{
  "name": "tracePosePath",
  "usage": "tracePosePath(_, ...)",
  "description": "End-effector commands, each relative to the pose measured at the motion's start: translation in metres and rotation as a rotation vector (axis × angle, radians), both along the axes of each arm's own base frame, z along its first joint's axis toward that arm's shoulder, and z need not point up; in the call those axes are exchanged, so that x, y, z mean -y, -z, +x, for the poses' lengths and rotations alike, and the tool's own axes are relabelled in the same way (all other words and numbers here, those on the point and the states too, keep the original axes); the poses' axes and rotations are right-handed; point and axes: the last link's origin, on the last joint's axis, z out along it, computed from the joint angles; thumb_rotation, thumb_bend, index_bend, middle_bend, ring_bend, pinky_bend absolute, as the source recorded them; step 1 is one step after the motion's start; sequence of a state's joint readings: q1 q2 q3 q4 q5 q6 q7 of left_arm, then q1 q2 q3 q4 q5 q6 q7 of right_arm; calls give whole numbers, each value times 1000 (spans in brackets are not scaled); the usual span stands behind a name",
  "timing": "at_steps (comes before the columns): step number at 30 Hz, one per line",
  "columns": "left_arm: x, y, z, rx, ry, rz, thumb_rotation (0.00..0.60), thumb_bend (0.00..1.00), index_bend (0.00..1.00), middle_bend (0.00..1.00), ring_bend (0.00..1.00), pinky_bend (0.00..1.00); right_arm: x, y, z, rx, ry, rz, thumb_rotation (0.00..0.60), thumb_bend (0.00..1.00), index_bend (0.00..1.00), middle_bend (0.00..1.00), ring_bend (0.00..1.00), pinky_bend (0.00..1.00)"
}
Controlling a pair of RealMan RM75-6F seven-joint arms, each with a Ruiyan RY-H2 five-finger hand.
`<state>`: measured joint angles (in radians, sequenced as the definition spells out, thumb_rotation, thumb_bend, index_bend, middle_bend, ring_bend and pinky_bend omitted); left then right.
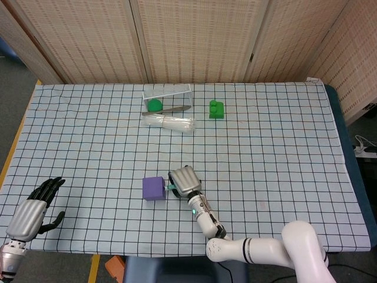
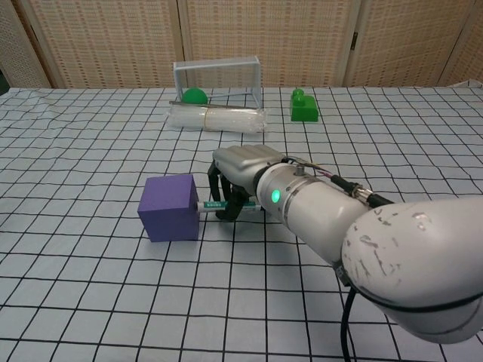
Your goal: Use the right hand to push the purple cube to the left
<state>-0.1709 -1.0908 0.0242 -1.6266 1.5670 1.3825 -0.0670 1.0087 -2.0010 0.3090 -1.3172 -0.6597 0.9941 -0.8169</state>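
Note:
The purple cube [image 1: 154, 188] [image 2: 169, 207] sits on the checked tablecloth [image 1: 283, 153] near the front middle. My right hand [image 1: 184, 180] [image 2: 241, 175] is directly to the cube's right, knuckles up and fingers curled down toward the cloth. A white-and-green marker [image 2: 208, 205] touches the cube's right face. The marker is held in that hand. My left hand [image 1: 32, 209] rests at the front left corner of the table with its dark fingers spread, far from the cube; the chest view does not show it.
At the back stand a clear open frame [image 1: 168, 94] [image 2: 219, 72] with a green ball [image 1: 154, 105] [image 2: 195, 96] inside, a clear plastic tube [image 1: 169, 122] [image 2: 217, 118] lying in front of it, and a green block [image 1: 217, 109] [image 2: 303, 106] to their right.

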Motion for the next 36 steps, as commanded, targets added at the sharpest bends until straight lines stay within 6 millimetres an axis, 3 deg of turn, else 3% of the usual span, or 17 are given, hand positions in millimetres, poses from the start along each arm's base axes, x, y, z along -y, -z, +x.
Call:
tracePosePath(1,0,0,0,1,0,0,600,410,0,0,0,175,0,-2,6,3,-12,-6,600,425,977,788,567,394)
tracePosePath(12,1,-1,1,6,6,-2,600,411,0,0,0,175,-5,0,23,-13,-35,-9,600,427,977,788,567,394)
tracePosePath(36,1,-4,1,20,9,0,600,410,0,0,0,175,-5,28,60,-3,-22,7,600,429,976,788,567,394)
